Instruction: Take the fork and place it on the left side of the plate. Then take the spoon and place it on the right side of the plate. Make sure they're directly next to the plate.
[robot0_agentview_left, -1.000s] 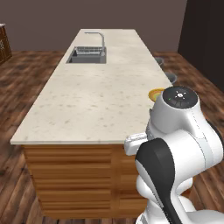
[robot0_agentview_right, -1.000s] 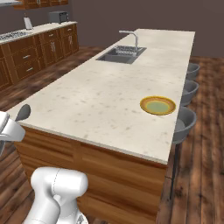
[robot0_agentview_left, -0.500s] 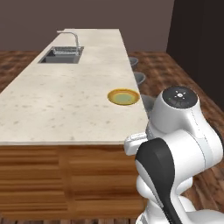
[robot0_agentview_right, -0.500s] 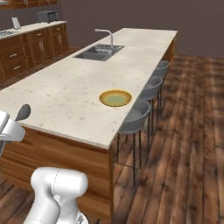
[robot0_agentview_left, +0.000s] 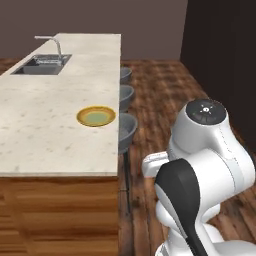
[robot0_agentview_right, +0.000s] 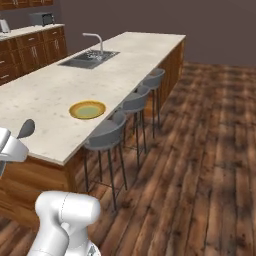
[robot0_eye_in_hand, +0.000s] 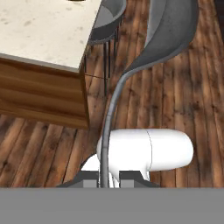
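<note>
The base has driven along the island counter (robot0_agentview_left: 45, 140), so the whole view has shifted. The yellow plate (robot0_agentview_left: 96, 116) itself rests near the counter's right edge, above the stools (robot0_agentview_right: 107, 134). The gripper (robot0_eye_in_hand: 104, 177) is closed on the handle of the spoon (robot0_eye_in_hand: 168, 39), well apart from the plate, so I think the placing is not yet near.

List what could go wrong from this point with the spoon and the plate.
1. The gripper pinches the spoon at the very end of its handle, so the spoon may swing or slip on the way.
2. The plate lies near the counter edge above the stools; a spoon set beside it there could slide off.
</note>
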